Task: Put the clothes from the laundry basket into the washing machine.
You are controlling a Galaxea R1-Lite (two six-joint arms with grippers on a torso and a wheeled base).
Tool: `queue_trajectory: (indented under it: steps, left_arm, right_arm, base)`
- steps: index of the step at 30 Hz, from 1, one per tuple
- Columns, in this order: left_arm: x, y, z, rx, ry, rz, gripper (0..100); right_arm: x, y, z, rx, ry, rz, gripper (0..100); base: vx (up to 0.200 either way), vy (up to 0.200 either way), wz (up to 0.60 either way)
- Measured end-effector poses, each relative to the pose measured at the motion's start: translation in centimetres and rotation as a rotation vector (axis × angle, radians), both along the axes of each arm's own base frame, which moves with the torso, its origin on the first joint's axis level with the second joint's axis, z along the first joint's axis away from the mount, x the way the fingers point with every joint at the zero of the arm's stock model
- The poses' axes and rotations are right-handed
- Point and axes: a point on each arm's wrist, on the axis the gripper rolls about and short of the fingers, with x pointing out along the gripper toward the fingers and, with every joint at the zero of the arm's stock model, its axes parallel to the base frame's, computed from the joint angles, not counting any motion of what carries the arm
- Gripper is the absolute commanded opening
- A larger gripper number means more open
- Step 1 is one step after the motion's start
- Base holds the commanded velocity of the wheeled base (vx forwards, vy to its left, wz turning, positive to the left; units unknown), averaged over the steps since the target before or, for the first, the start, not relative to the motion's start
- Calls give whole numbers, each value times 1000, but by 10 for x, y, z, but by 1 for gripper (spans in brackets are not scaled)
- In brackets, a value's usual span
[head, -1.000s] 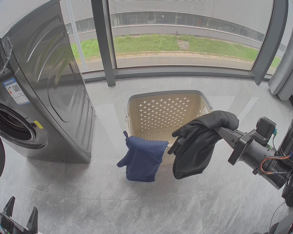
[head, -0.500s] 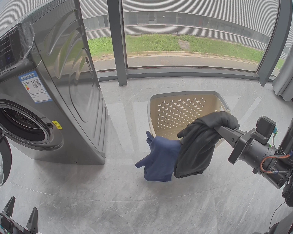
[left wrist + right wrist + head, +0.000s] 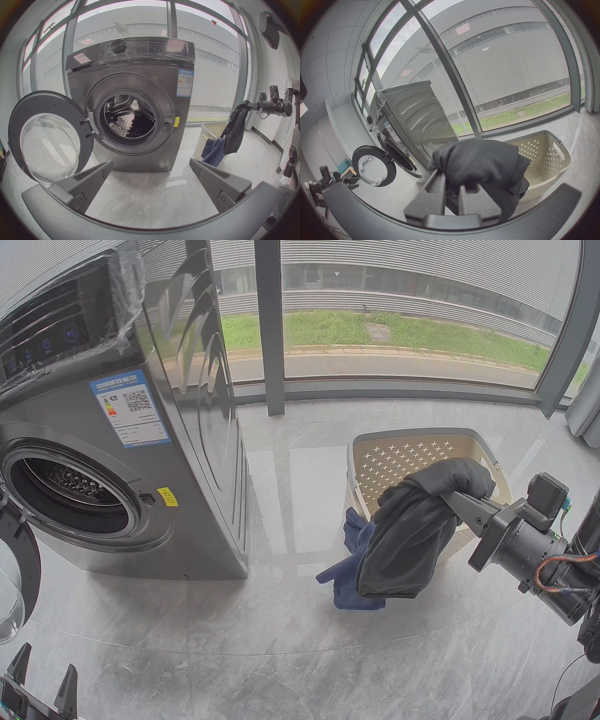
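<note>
— Item one, nearest?
— My left hand, held up well above the grey floor. Its fingers are spread wide with nothing between them.
— Item two?
— My right hand, clamped on one black garment and held up in the air. The cloth hangs in folds in front of the laundry basket.
— Item three?
— One blue garment, draped over the basket's near rim and hanging outside it, partly behind the black one. I cannot tell whether its lower end touches the floor.
— The basket itself?
— Beige, star-punched walls, upright on the floor near the window.
— Item five?
— One washing machine, a grey front-loader to my left, well apart from the basket. Its round door is swung open, and the drum is exposed.
</note>
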Motion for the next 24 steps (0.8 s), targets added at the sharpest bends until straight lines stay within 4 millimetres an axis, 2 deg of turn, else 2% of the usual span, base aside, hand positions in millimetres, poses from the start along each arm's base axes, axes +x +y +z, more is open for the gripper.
queue_trajectory:
  steps: [4, 19, 24]
  left_arm:
    - [0, 0, 0, 0, 0, 0, 100]
    - [0, 0, 0, -1, 0, -1, 100]
    - [0, 0, 0, -1, 0, 0, 100]
  right_arm:
    - [0, 0, 0, 0, -1, 0, 0]
    - [0, 0, 0, -1, 1, 1, 0]
    - [0, 0, -1, -2, 4, 2, 0]
  base:
    - [0, 0, 0]
    - [-200, 0, 0]
    - [0, 0, 0]
